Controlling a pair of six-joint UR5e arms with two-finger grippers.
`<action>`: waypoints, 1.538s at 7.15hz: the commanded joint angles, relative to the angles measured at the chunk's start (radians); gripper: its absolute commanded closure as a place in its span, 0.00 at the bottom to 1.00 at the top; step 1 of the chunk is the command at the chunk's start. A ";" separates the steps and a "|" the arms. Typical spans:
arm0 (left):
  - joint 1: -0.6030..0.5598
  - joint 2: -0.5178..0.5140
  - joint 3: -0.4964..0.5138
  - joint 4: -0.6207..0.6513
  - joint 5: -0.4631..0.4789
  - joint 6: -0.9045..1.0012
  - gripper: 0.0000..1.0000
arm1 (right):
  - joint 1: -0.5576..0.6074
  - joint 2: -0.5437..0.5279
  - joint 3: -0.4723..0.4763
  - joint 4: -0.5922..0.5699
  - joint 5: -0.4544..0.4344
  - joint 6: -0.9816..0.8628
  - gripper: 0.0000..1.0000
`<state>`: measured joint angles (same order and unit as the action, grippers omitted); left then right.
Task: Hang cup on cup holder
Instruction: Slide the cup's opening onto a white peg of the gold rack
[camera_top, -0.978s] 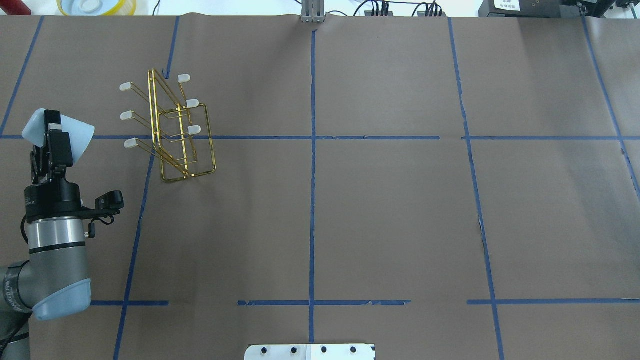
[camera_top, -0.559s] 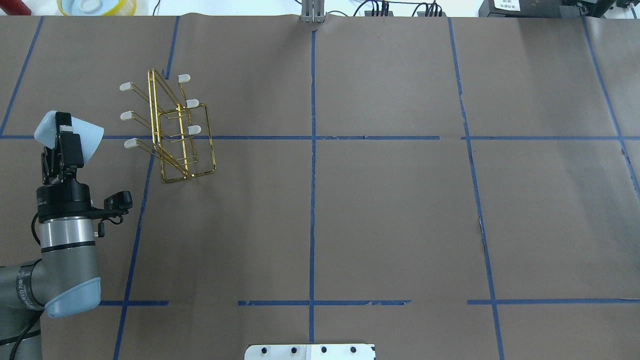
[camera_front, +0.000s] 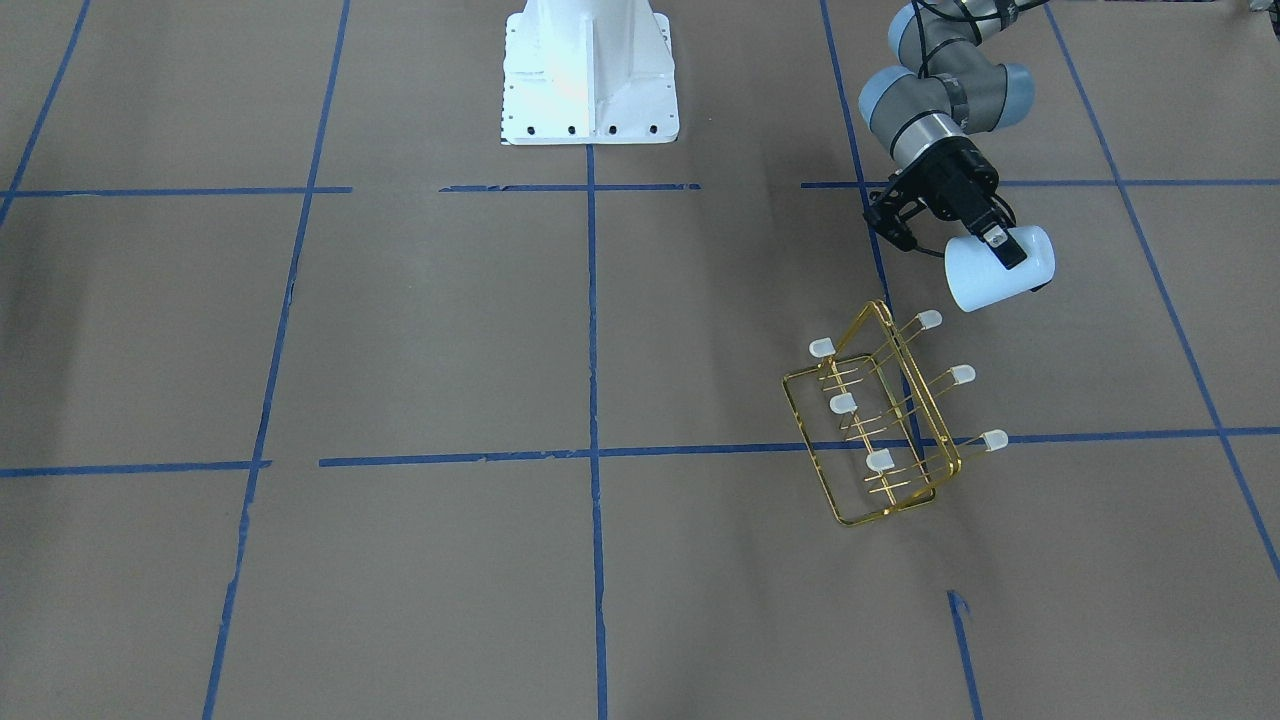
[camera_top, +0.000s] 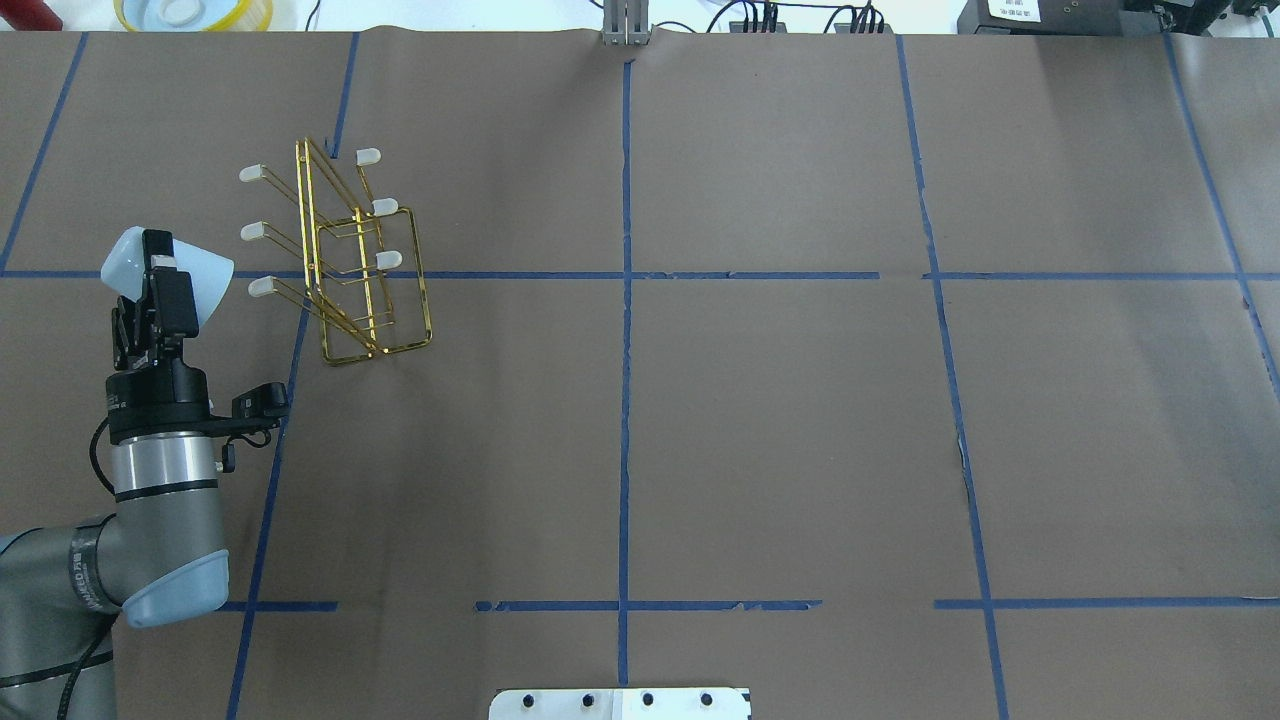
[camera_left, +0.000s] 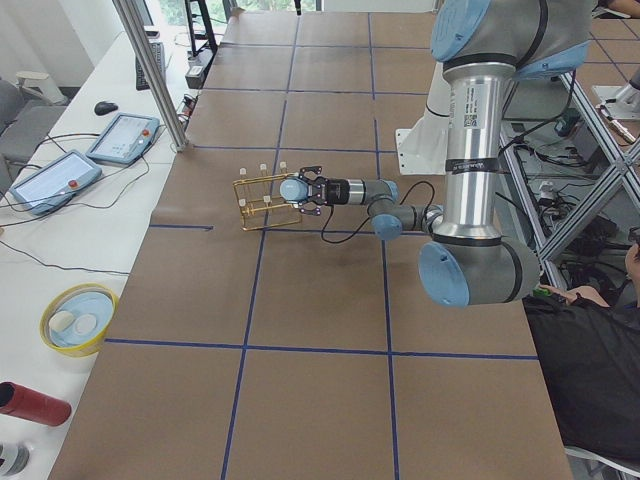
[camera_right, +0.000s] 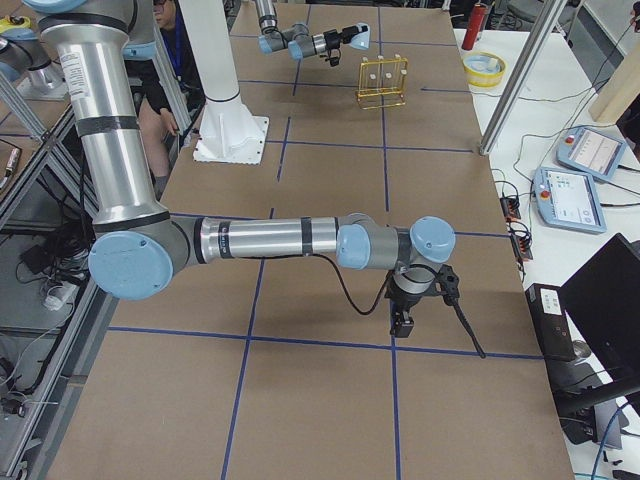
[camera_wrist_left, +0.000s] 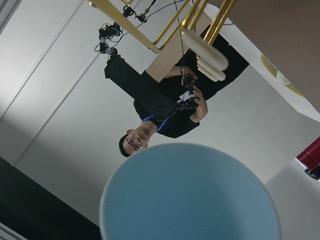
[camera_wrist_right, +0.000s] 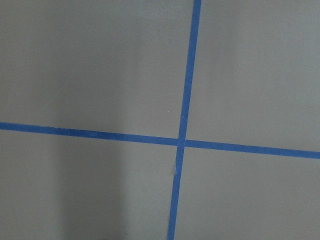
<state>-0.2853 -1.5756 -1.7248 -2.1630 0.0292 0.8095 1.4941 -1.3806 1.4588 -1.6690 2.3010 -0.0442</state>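
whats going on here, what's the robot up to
The left gripper is shut on the pale blue cup and holds it sideways in the air, wider end toward the gold wire cup holder. The cup is close beside the holder's white-capped prongs but is not yet on one. The right gripper hangs well away from the holder; it is wide open.
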 joint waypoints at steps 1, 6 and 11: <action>0.000 -0.032 0.037 0.000 0.000 -0.004 1.00 | 0.000 0.000 0.000 0.000 0.000 0.001 0.00; -0.002 -0.057 0.067 0.011 0.002 0.002 1.00 | 0.000 0.000 0.000 0.000 0.000 0.000 0.00; -0.002 -0.099 0.111 0.012 0.002 0.000 1.00 | 0.000 0.000 0.000 0.000 0.000 0.000 0.00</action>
<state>-0.2882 -1.6687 -1.6180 -2.1508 0.0319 0.8100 1.4941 -1.3806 1.4588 -1.6690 2.3010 -0.0436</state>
